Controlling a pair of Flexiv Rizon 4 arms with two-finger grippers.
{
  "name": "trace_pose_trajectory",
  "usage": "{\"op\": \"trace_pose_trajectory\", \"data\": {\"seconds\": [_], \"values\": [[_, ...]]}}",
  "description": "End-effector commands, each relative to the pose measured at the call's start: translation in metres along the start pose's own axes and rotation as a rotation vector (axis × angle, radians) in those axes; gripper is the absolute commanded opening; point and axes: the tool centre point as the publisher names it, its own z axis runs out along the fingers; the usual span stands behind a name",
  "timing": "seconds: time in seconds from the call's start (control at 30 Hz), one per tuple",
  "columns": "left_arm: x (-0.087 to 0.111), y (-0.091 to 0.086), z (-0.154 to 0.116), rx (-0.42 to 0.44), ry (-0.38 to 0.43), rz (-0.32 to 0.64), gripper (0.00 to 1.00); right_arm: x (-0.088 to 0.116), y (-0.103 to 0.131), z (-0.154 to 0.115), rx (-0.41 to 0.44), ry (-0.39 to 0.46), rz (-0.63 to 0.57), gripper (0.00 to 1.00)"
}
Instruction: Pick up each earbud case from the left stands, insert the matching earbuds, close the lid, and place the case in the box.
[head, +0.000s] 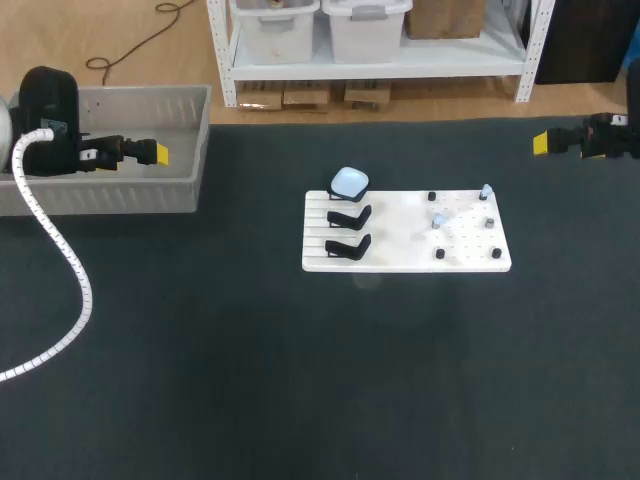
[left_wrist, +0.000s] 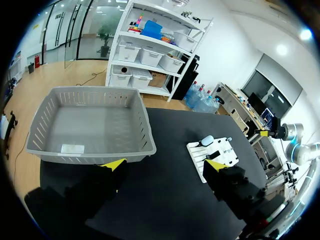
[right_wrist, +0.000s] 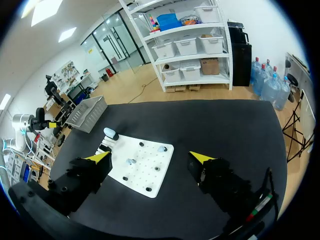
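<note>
Surface: dark, matt, cloth-like cover with fine texture. Board: white, smooth, plastic look, slight sheen, perforated. Earbud case: pale, smooth, glossy plastic. Stands: black matt plastic. Box: grey matt plastic, slotted walls. Hose on left arm: white ribbed plastic. Left gripper, right gripper: matt black bodies, smooth yellow tips.

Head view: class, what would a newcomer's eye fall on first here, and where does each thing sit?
The white board in the middle of the dark table stands out, with a pale blue earbud case on the rearmost stand at its left end and two black stands empty in front. The grey basket sits at the left rear, the open left gripper by it.
</note>
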Motion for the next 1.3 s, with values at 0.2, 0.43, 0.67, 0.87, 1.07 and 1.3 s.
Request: {"op": "trace_pose_trajectory", "data": {"seconds": [0.2, 0.43, 0.67, 0.87, 1.07, 1.3], "values": [[0.0, -0.001, 0.0, -0.007, 0.004, -0.002, 1.0, 0.0, 0.0, 0.0, 0.0, 0.001, 0.0, 1.0], [0.0, -0.001, 0.0, -0.007, 0.004, -0.002, 1.0, 0.0, 0.0, 0.0, 0.0, 0.001, 0.0, 1.0], [0.0, -0.001, 0.0, -0.007, 0.004, -0.002, 1.0, 0.0, 0.0, 0.0, 0.0, 0.001, 0.0, 1.0], [-0.004, -0.011, -0.002, 0.076, -0.019, 0.054, 1.0, 0.0, 0.0, 0.0, 0.0, 0.001, 0.0, 1.0], [-0.014, -0.023, -0.002, 0.168, -0.042, 0.177, 1.0, 0.0, 0.0, 0.0, 0.0, 0.001, 0.0, 1.0], [-0.027, -0.035, 0.007, 0.335, -0.021, 0.464, 1.0, 0.0, 0.0, 0.0, 0.0, 0.001, 0.0, 1.0]]}}
